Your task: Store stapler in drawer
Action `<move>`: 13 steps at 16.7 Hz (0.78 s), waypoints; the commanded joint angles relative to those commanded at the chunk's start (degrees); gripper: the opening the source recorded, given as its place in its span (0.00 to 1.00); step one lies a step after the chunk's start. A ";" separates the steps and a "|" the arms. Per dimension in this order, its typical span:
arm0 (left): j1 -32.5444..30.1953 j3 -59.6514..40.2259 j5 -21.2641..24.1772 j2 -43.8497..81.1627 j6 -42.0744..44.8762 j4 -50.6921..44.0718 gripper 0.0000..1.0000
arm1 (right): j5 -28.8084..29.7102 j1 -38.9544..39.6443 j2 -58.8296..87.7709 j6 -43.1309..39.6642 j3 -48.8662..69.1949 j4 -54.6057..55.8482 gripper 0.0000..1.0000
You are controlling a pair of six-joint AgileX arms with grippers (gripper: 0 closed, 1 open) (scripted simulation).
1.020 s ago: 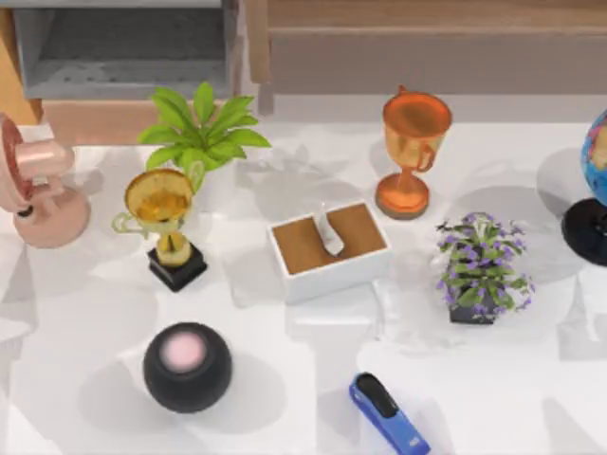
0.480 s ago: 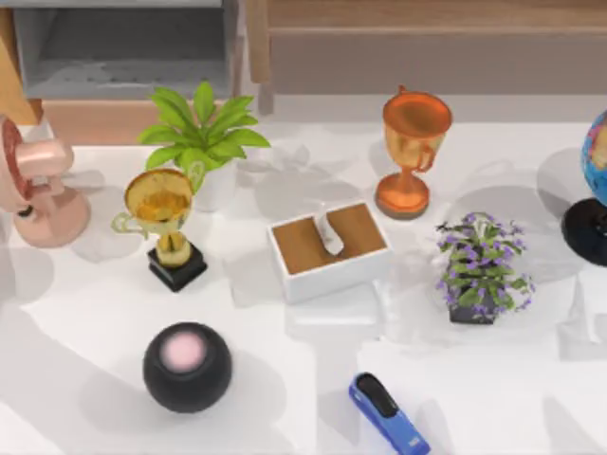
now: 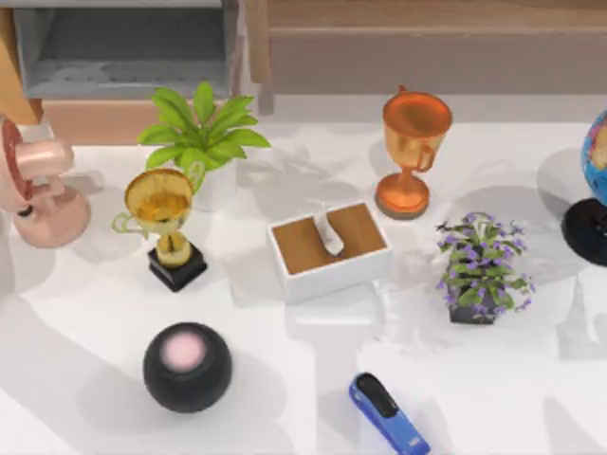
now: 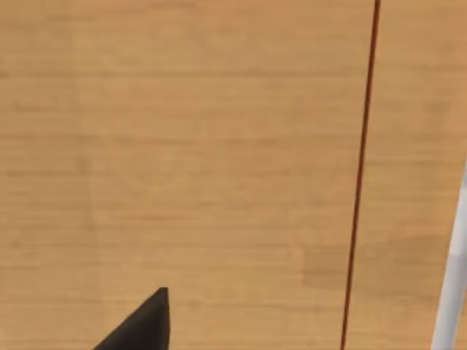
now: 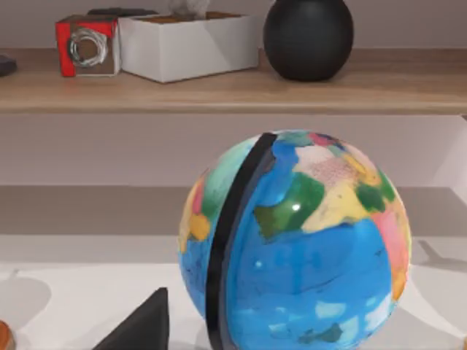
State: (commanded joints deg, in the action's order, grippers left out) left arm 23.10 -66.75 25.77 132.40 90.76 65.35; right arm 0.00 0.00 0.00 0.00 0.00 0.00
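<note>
The bright-blue stapler (image 3: 389, 414) with its black top lies flat at the table's front edge, right of centre. The drawer (image 3: 95, 121) stands pulled out at the back left, showing grey walls and floor behind a tan front panel. A dark corner of my left gripper (image 4: 142, 328) shows in the left wrist view, close against a tan wooden surface. A dark corner of my right gripper (image 5: 142, 328) shows in the right wrist view, near a globe (image 5: 292, 240). Both are far from the stapler.
A white tissue box (image 3: 329, 248) sits mid-table, with a black sphere (image 3: 187, 366) at front left. A gold trophy (image 3: 163, 223), a green plant (image 3: 201, 133) and a pink fan (image 3: 33, 185) stand before the drawer. At the right are an orange trophy (image 3: 411, 152), a purple plant (image 3: 479, 267) and the globe (image 3: 593, 185).
Shadows on the table's left side have shifted. The stapler, the drawer and the other things have not moved.
</note>
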 joint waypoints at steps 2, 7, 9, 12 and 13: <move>-0.41 -2.07 -0.39 0.99 -0.01 -1.09 1.00 | 0.00 0.00 0.00 0.00 0.00 0.00 1.00; -0.56 -2.84 -0.53 1.35 -0.02 -1.48 1.00 | 0.00 0.00 0.00 0.00 0.00 0.00 1.00; -0.56 -2.84 -0.53 1.35 -0.02 -1.48 0.85 | 0.00 0.00 0.00 0.00 0.00 0.00 1.00; -0.56 -2.84 -0.53 1.35 -0.02 -1.48 0.62 | 0.00 0.00 0.00 0.00 0.00 0.00 1.00; -0.56 -2.84 -0.53 1.35 -0.02 -1.48 0.55 | 0.00 0.00 0.00 0.00 0.00 0.00 1.00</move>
State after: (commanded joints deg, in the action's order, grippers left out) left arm 22.54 -69.59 25.23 133.74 90.74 63.86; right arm 0.00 0.00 0.00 0.00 0.00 0.00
